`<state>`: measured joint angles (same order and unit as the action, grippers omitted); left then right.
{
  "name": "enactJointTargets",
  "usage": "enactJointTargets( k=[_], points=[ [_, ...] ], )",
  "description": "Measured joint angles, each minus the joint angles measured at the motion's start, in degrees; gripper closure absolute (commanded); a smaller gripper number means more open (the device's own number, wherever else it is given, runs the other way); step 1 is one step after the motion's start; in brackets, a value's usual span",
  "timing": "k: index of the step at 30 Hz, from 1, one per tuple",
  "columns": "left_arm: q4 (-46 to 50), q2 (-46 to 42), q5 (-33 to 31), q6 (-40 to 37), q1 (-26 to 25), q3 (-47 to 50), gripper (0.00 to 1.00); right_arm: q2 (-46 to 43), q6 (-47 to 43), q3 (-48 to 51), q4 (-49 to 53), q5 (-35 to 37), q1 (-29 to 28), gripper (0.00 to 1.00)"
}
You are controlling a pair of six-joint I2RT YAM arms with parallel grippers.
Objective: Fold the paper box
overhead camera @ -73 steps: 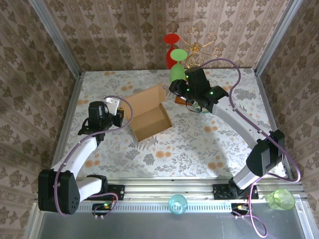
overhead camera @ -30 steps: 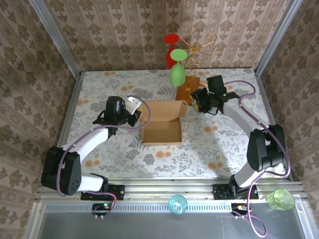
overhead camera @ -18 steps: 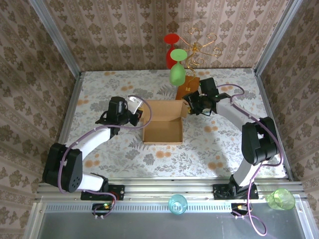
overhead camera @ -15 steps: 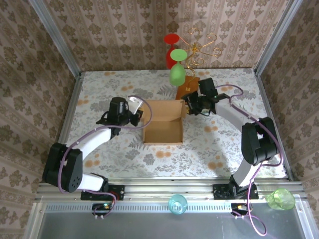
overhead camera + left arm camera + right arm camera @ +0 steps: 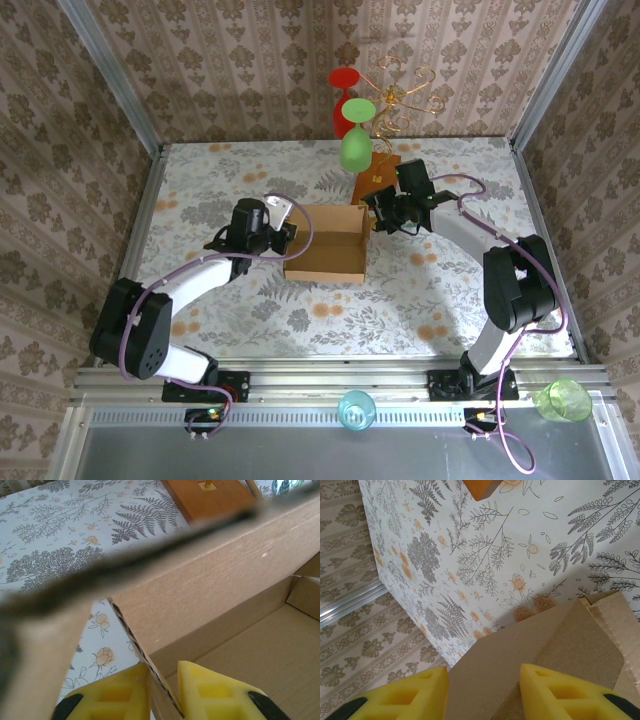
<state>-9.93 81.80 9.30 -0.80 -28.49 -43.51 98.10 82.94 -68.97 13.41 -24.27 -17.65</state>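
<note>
Moved: the paper box point(image 5: 325, 258) has swung round from a skewed lie and now sits square to the bench point(image 5: 420, 290) edges, mid-bench; both hands have closed in on it.
Left hand point(image 5: 163, 664): pads straddle the box's left wall, nearly together; you cannot tell whether they clamp it.
Right hand point(image 5: 484, 670): spread, with a flap at the far right corner between its fingers.
Meaning for you: the box looks lined up and braced, but its top is open, so folding seems about midway.
</note>
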Motion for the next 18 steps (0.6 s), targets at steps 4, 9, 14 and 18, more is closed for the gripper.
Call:
enactJointTargets(
  k=[4, 9, 14, 18],
  points=[
    [0.0, 0.1, -0.2, 0.6, 0.0, 0.0, 0.81, 0.0, 0.0, 0.1, 0.0, 0.0, 0.0, 0.58],
    [0.1, 0.2, -0.4, 1.2, -0.1, 0.0, 0.86, -0.4, 0.0, 1.6, -0.2, 0.0, 0.0, 0.58],
    [-0.3, 0.2, -1.0, 1.7, -0.5, 1.2, 0.89, -2.0, 0.6, 4.0, -1.1, 0.0, -0.2, 0.58],
    [-1.4, -1.0, -1.9, 2.6, -0.8, 3.3, 0.90, -2.9, 1.4, 5.1, -1.5, 0.0, -0.6, 0.56]
  ],
)
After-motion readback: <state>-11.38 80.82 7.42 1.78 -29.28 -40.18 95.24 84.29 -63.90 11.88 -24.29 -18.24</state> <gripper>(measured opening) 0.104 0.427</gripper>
